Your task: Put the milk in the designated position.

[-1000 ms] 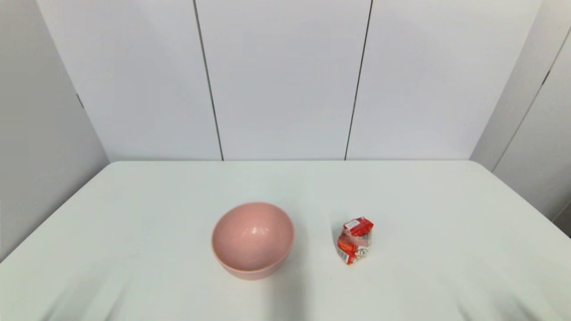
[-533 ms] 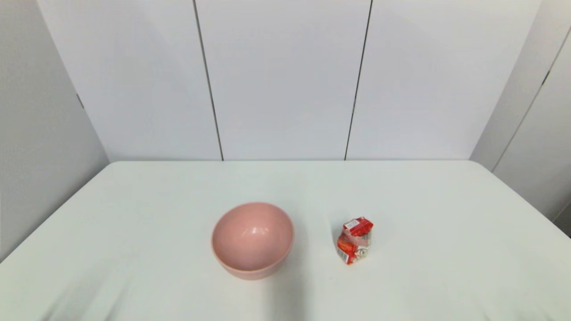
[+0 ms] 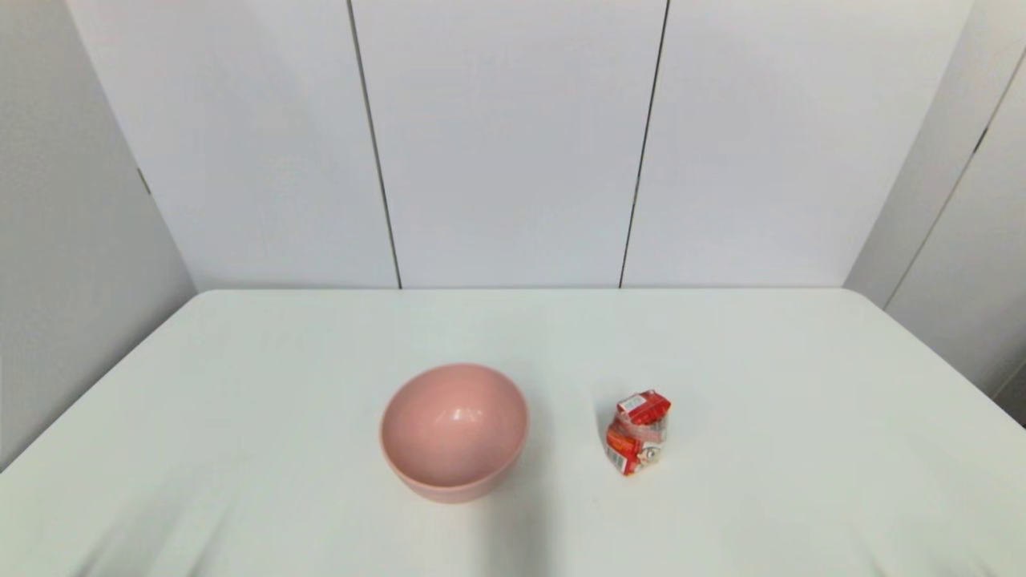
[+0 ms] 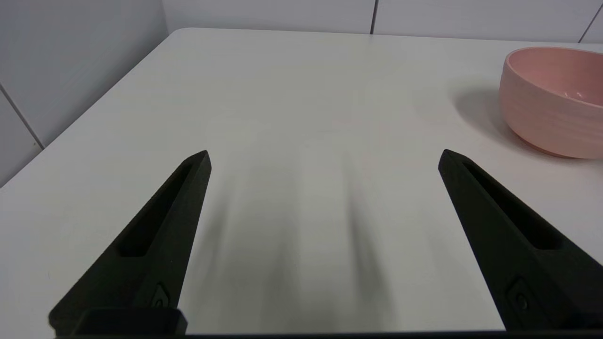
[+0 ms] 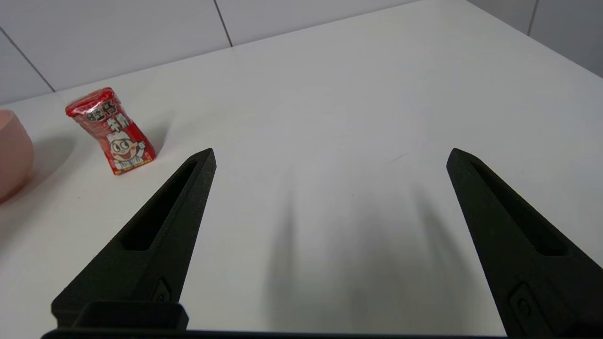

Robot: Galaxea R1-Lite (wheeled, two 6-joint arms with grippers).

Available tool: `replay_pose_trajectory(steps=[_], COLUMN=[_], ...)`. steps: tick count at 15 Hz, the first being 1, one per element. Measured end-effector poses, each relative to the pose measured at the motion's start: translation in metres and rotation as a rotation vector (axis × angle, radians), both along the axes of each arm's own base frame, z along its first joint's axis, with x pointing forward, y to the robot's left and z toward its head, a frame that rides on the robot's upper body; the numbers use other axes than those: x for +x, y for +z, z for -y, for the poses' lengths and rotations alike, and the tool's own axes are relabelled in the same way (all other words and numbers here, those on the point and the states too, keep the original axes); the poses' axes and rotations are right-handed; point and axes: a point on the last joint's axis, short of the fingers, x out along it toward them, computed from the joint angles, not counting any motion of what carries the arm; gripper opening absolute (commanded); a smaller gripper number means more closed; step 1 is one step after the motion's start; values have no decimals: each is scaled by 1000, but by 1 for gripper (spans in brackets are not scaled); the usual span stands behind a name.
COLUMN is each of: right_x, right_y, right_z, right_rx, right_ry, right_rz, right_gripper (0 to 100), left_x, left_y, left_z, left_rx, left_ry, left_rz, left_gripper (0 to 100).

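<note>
Hovering, right tool (image 5: pixel 330 153): fingers spread wide, holding nothing, low over bare counter (image 5: pixel 358 94).
Left tool (image 4: pixel 325 155): equally wide apart, empty.
Milk (image 3: pixel 637 433): upright on counter, beside pink bowl (image 3: pixel 454 431), untouched.

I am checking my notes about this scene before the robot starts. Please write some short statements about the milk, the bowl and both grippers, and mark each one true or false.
1. The milk stands on the table, apart from the pink bowl. True.
2. The milk lies inside the pink bowl. False: the bowl holds nothing and the milk stands beside it, on the robot's right.
3. The right gripper is open and holds nothing. True.
4. The left gripper is shut on the bowl's rim. False: it is open over bare table, away from the bowl.
5. The milk has tipped onto its side. False: it stands upright.
</note>
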Motion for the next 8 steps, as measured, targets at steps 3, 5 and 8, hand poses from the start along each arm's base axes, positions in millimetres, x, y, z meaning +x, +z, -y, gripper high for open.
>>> replay_pose_trajectory(steps=[3,5,8], right_x=[0,0,0], right_y=[0,0,0], right_z=[0,0,0], right_rx=[-1,-1,-1], right_ry=[0,0,1], right_rz=[0,0,0], right_gripper=[100,100,100], left_x=[0,0,0], left_y=[0,0,0], left_z=[0,0,0], left_rx=[0,0,0], left_ry=[0,0,0], left_rz=[0,0,0], left_gripper=[100,100,100])
